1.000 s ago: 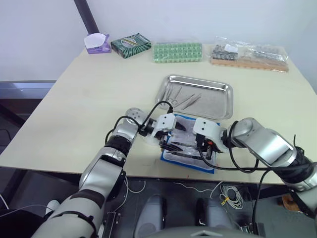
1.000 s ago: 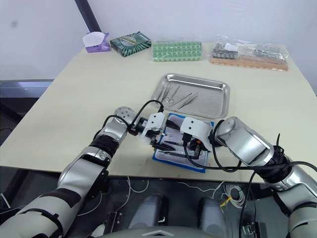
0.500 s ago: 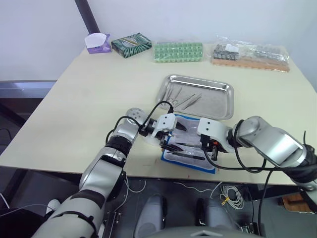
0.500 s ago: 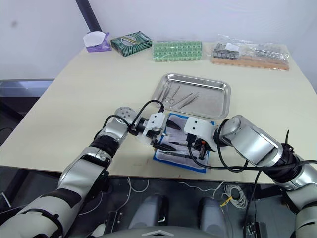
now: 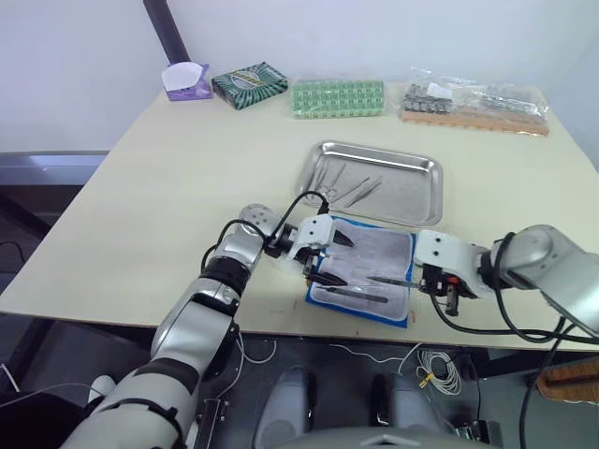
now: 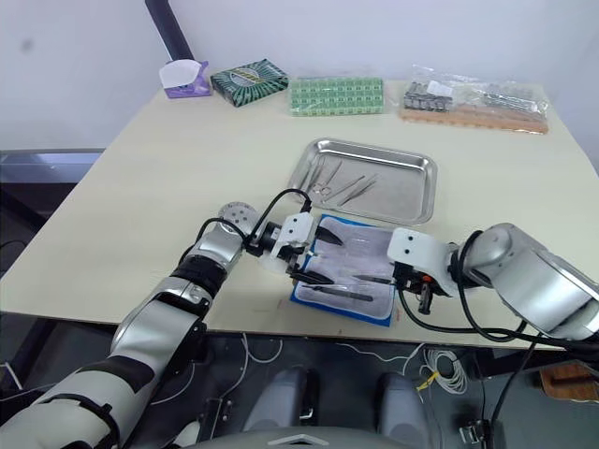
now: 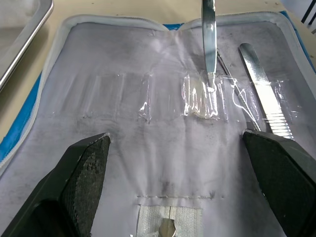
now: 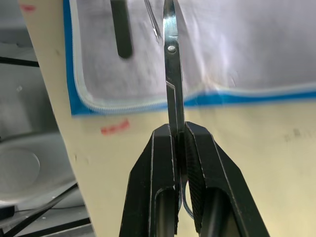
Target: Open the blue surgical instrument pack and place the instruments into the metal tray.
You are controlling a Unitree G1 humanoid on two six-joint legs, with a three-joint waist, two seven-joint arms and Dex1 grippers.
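Observation:
The blue surgical instrument pack (image 5: pixel 363 271) lies open near the table's front edge, whitish lining up. My left gripper (image 5: pixel 318 268) is open and rests on the pack's left part, its fingers (image 7: pixel 86 177) spread over the lining (image 7: pixel 148 123). At the pack's right edge my right gripper (image 5: pixel 436 282) is shut on slender silver scissors (image 8: pixel 171 74), whose tip (image 7: pixel 209 44) still reaches over the lining. Other instruments (image 7: pixel 264 101) stay in the pack's plastic sleeves. The metal tray (image 5: pixel 412 201) lies just behind the pack with several instruments (image 5: pixel 351 192) in it.
Along the table's far edge stand a purple tissue box (image 5: pixel 184 81), a dark green patterned box (image 5: pixel 248 85), a green grid-patterned pack (image 5: pixel 337 98) and bagged metal parts (image 5: pixel 473 103). The table's front edge runs right below the pack.
My right gripper has moved right, off the pack's middle to its right edge, drawing the scissors along with it. The left gripper has stayed in place.

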